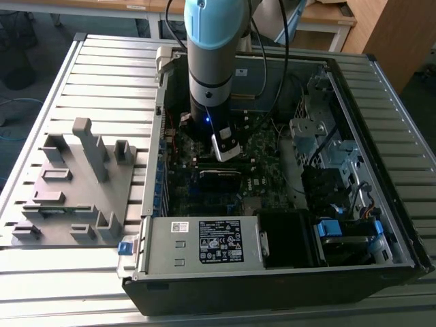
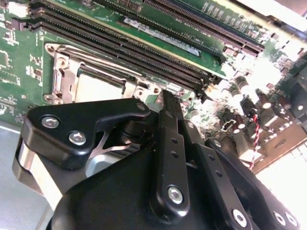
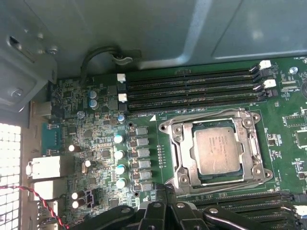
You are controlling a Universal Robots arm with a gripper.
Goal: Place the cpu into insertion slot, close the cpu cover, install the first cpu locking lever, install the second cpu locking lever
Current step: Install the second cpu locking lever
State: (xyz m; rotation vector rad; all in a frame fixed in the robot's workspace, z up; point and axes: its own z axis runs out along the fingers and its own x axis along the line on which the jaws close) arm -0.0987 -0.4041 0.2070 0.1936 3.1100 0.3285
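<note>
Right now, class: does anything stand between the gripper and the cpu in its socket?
Nothing visible does. In the first wrist view the cpu lies in the socket with the cover closed around it, and bare board lies between it and the gripper. Its silvery top is uncovered.

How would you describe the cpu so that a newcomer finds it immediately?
Start at the green motherboard and find the long black memory slots. Beside them a silvery cpu cover frames the cpu, the only flat dull-grey metal square there.
</note>
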